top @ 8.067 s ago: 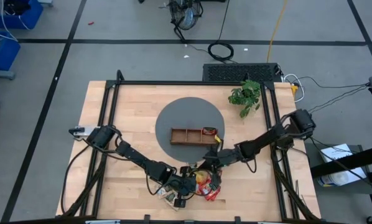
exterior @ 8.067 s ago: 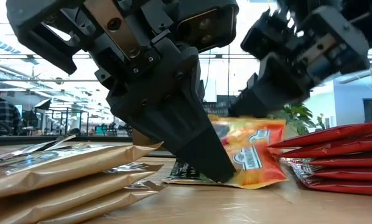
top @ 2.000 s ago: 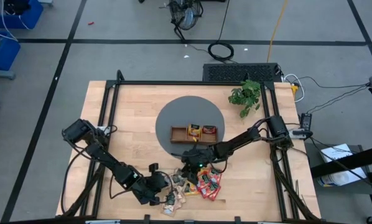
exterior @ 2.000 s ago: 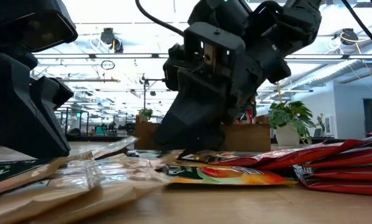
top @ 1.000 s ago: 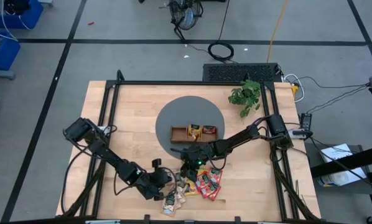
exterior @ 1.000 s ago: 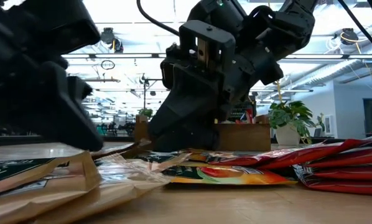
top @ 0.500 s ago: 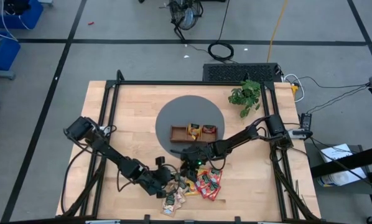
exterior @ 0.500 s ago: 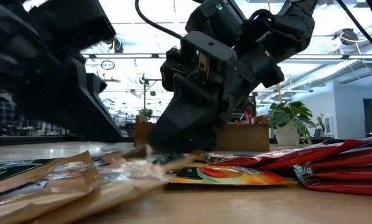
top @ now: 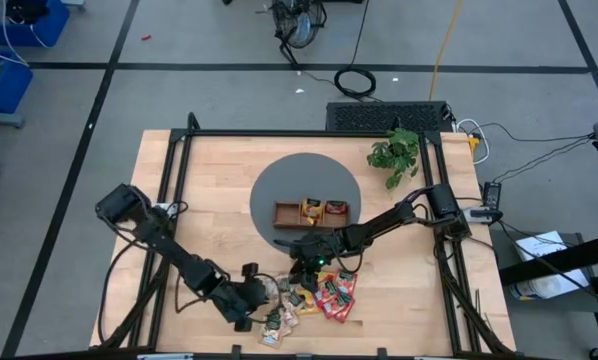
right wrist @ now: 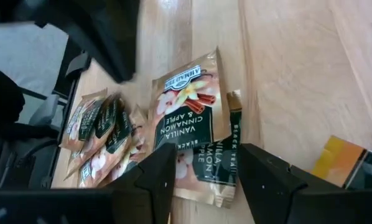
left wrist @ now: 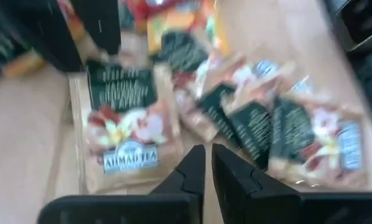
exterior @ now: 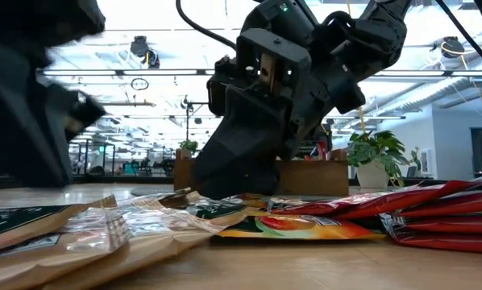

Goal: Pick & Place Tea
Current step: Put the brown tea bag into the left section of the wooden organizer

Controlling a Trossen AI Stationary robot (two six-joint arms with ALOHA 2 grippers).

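Several tea sachets lie in a loose heap near the table's front edge: tan ones (top: 277, 322) (left wrist: 129, 127), an orange one (exterior: 297, 228) and red ones (top: 336, 293) (exterior: 434, 201). My left gripper (top: 251, 300) (left wrist: 208, 163) is shut and empty, just left of the heap, over the tan sachets. My right gripper (top: 301, 280) (right wrist: 204, 186) is open, low over the far side of the heap; its fingers stand on either side of a tan vanilla-cinnamon sachet (right wrist: 189, 112). Two more sachets lie in the wooden tray (top: 287, 217). My right gripper comes slanting down from the table's far right, with its fingertips (exterior: 225, 187) low at the tan sachets. I cannot tell whether they touch one.
The brown three-compartment tray sits on a grey round mat (top: 279, 185) at the table's middle. A green plant (top: 394, 152) stands at the far right. Bare wood lies to the left (top: 194, 200) of the mat.
My left gripper went right toward the heap, then drew back toward the table's left and near edge. The tan sachets at the left of the heap have shifted a little. My right gripper has stayed low over the heap.
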